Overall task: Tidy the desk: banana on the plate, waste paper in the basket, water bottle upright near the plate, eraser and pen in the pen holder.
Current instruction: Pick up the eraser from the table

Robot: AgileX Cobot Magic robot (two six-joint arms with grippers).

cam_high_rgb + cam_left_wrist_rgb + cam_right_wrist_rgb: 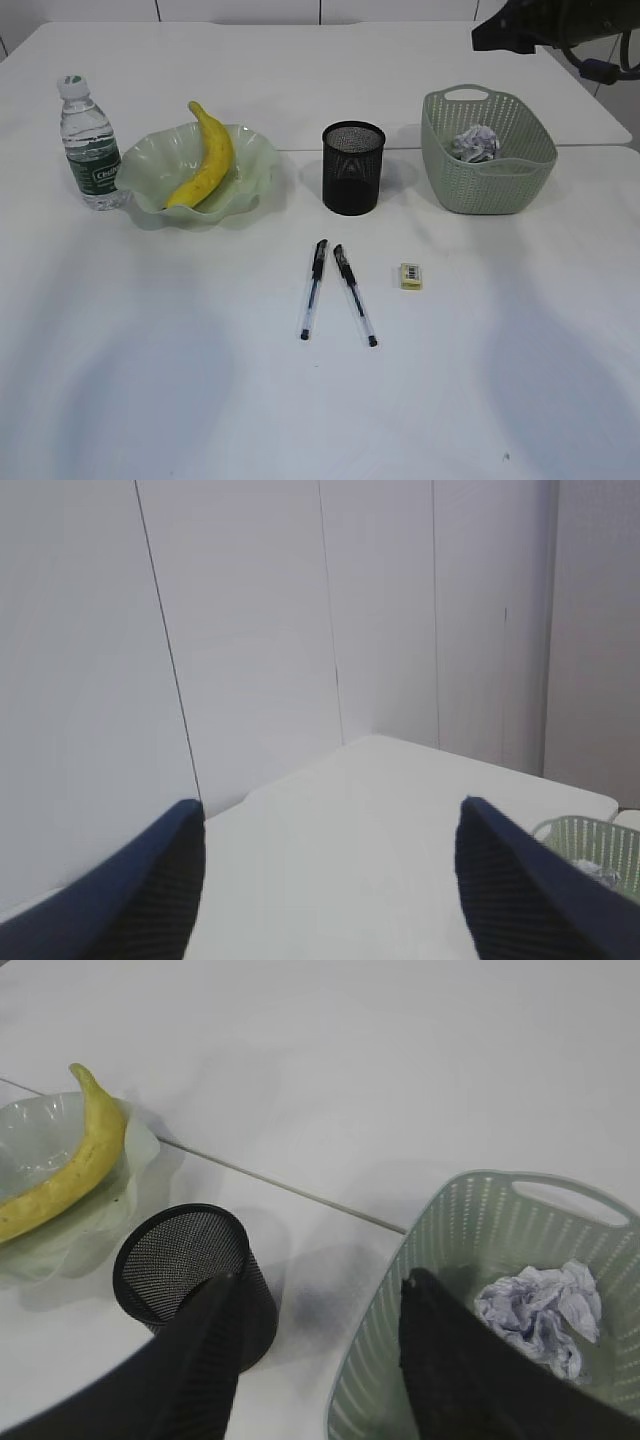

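- Eraser (411, 276): small yellow block, flat on the table (200, 400), lower centre-right of the exterior view, below the basket; we judge it the next item to collect.
- Two pens (314, 289) (355, 295): just left of the eraser, apart, caps toward the pen holder.
- Pen holder (353, 167): upright, centre, looks empty.
- Basket (487, 150): upper right, crumpled paper (474, 144) inside.
- Banana (207, 157) in plate (250, 165); water bottle (90, 143) upright beside it, upper left.
- Right gripper (320, 1340): released, holding nothing, above the basket's near rim.
- Left gripper (330, 860): released, empty, raised.
- We should descend squarely, pinch the eraser's short sides, then release over the holder's mouth.
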